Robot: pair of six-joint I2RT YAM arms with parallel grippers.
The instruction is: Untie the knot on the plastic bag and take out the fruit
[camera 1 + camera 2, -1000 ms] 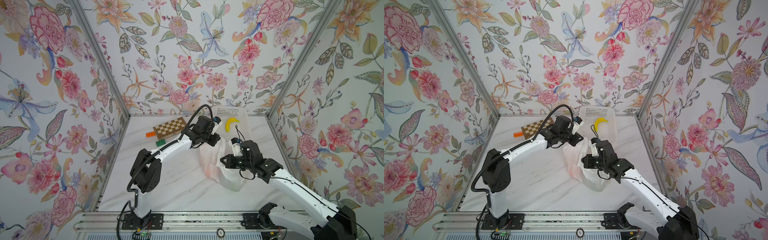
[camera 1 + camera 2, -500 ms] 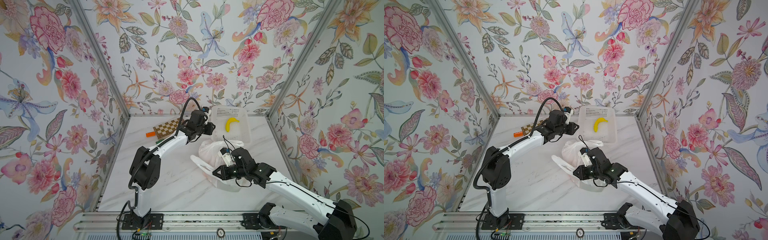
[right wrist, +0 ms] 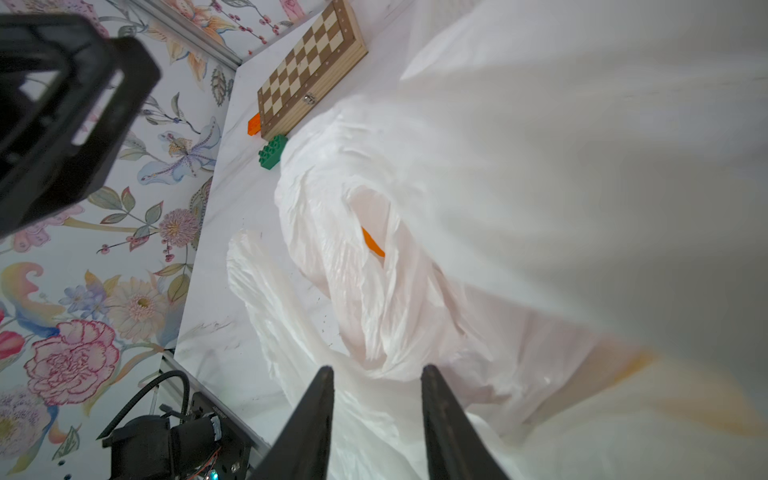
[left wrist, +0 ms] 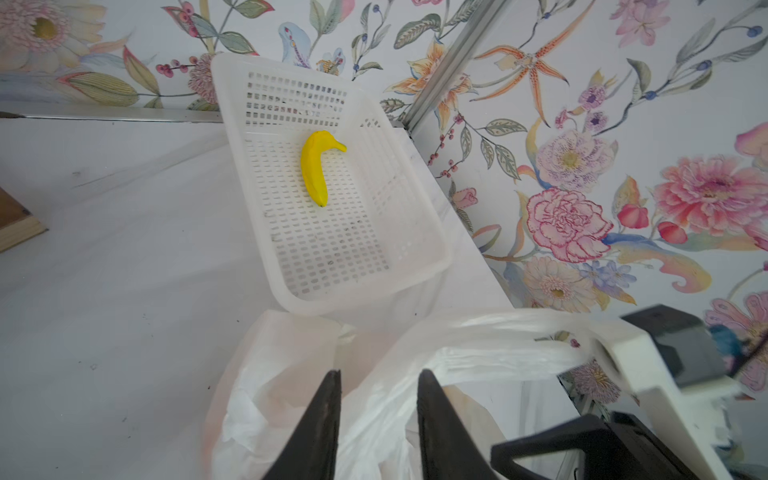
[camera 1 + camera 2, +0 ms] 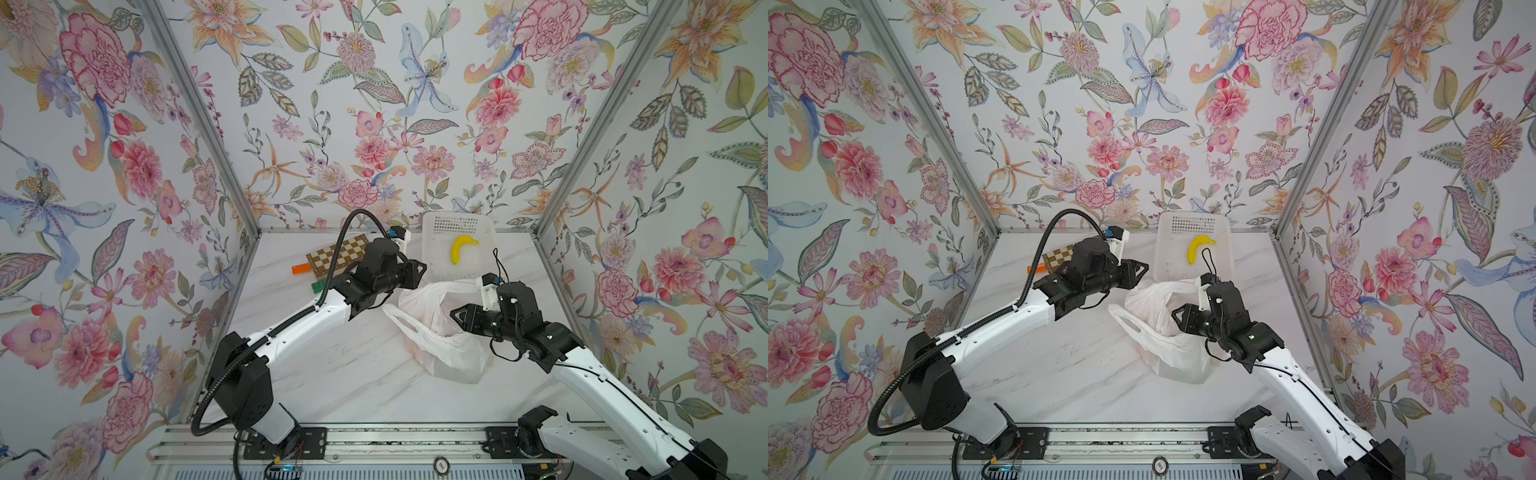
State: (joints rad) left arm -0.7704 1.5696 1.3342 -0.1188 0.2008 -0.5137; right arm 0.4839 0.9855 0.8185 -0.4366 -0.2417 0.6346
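Note:
The plastic bag lies slack on the marble table, right of centre in both top views, its mouth gaping. One handle strip loops out to the left. The other handle strip stretches toward my right wrist. The knot shows in no view. Of the fruit only an orange sliver peeks out inside the mouth. My left gripper hovers open just behind the bag, its fingers over the film. My right gripper is open at the bag's right side, above the mouth, holding nothing.
A white perforated basket with a yellow banana stands at the back, touching the bag. A wooden chessboard, an orange brick and a green brick lie back left. Flowered walls close in on three sides.
Both grippers have opened and let go of the bag. The bag has slumped onto the table, with its handle strips spread apart and its mouth wider. The right gripper dipped, then came back up.

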